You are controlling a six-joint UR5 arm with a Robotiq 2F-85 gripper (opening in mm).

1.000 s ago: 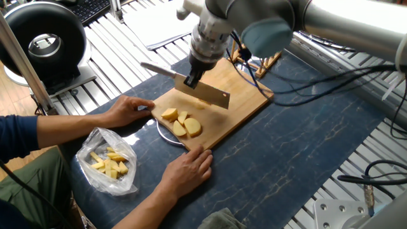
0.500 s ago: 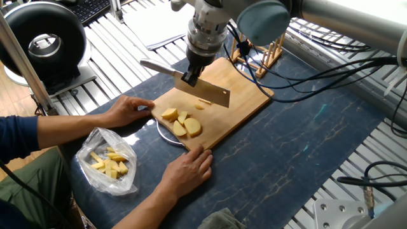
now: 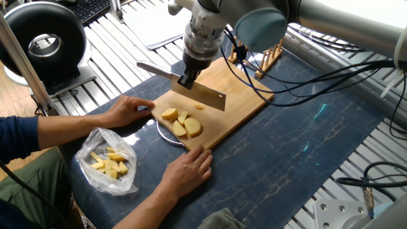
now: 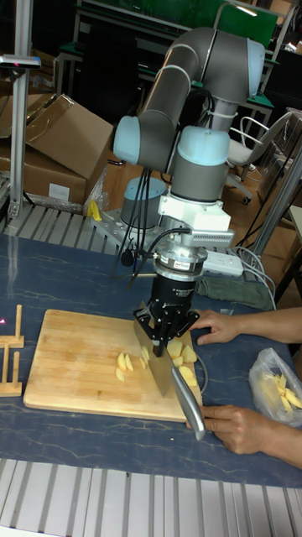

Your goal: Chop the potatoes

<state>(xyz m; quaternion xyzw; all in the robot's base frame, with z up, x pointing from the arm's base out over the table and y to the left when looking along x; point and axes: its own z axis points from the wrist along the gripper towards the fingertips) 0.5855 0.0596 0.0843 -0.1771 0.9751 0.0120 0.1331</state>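
The potatoes (image 3: 180, 122) are pale yellow peeled chunks lying together near the front corner of a wooden cutting board (image 3: 236, 89). One small slice (image 3: 199, 107) lies apart, just under the blade. In the tall view the chunks (image 4: 184, 353) sit by the knife and thin slices (image 4: 126, 362) lie to its left. My gripper (image 3: 188, 79) (image 4: 165, 334) is shut on a cleaver-like knife (image 3: 205, 98) (image 4: 162, 370), held above the board just behind the chunks, its blade edge down and its handle (image 3: 151, 68) pointing left.
A person's hands steady the board, one (image 3: 129, 110) at its left corner and one (image 3: 189, 169) at its front edge. A clear plastic bag (image 3: 109, 160) with yellow pieces lies front left. A wooden rack (image 3: 270, 56) stands behind the board.
The gripper and knife have shifted a little to the left and up over the board. The small slice under the blade now shows more. Both hands and the chunks stayed put.
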